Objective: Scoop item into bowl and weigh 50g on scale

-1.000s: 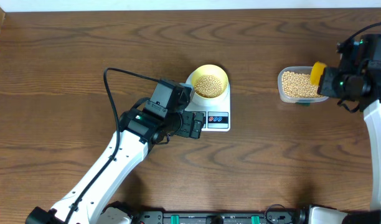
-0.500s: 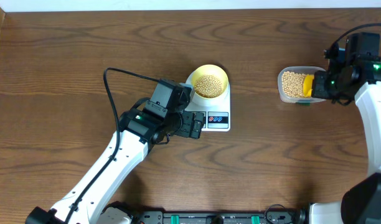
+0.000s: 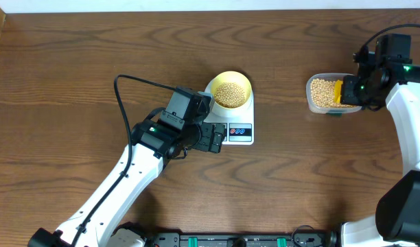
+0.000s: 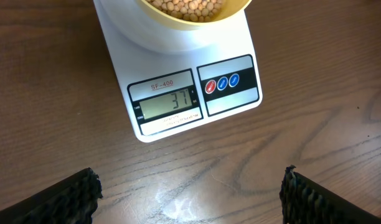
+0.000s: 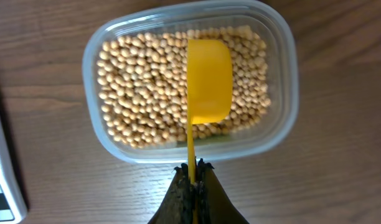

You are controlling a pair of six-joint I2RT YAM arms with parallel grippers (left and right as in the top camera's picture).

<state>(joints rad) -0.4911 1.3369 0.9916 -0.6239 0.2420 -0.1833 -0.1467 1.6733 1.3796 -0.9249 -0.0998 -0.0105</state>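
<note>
The pale yellow bowl [image 3: 232, 89] holds tan beans [image 3: 229, 94] and stands on the white scale [image 3: 239, 130]. In the left wrist view the scale [image 4: 190, 87] reads 37 below the bowl [image 4: 193, 9]. My left gripper [image 4: 189, 190] is open and empty just in front of the scale; it also shows in the overhead view [image 3: 213, 137]. My right gripper [image 5: 192, 168] is shut on the handle of the yellow scoop [image 5: 208, 79], which is held on its side over the beans [image 5: 147, 93] in the clear tub [image 5: 284, 93]. The overhead view shows that gripper [image 3: 353, 88] at the tub's right side.
The clear tub [image 3: 313, 104] stands at the right of the brown wooden table, well apart from the scale. A black cable [image 3: 127, 82] loops from my left arm. The table's far edge runs along the top of the overhead view.
My right gripper has swung the scoop from above the tub's right edge down over the beans, and its arm has turned. The left arm, bowl and scale have not moved.
</note>
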